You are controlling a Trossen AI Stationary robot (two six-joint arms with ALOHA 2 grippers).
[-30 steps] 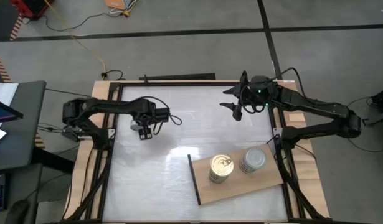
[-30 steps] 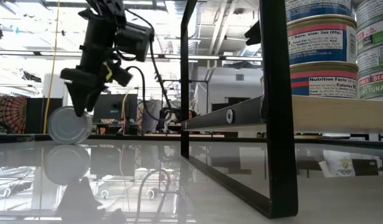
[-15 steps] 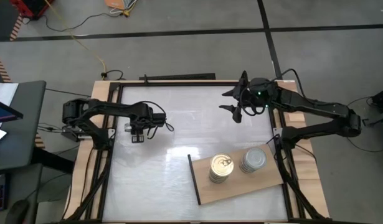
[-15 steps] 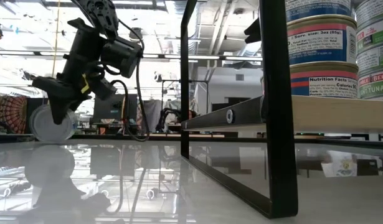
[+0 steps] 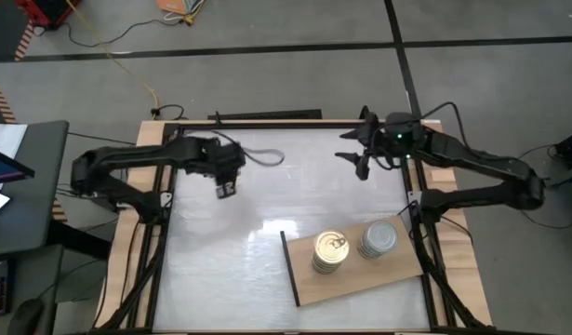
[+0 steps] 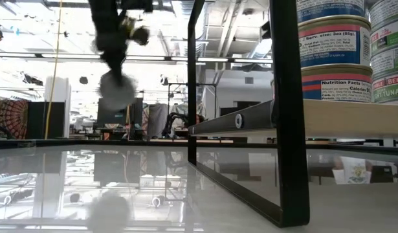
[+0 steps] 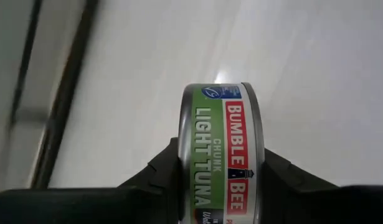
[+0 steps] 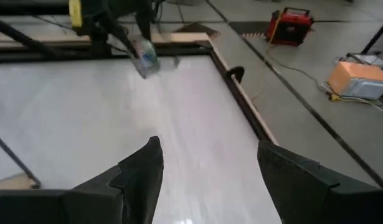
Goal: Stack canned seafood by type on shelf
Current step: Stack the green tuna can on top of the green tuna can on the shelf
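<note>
the left gripper (image 7: 219, 180) is closed on a bumble bee light tuna can (image 7: 220, 152), fingers pinching its flat faces so it rides on edge, lifted clear of the white table (image 5: 267, 214) near the far left. the shelf (image 5: 397, 270) sits at the near right, holding a gold-lidded stack (image 5: 330, 247) and, just beside it, a silver-lidded stack (image 5: 378, 238). the green label seems to match the green-labelled cans at the right edge of the low view, though i cannot tell which stack those are. to do this well, carry the can high, turn it flat before lowering, centre it over the matching stack, and release only once it rests. the right gripper (image 8: 207, 168) hangs over the far right, jaws wide apart and empty.
</note>
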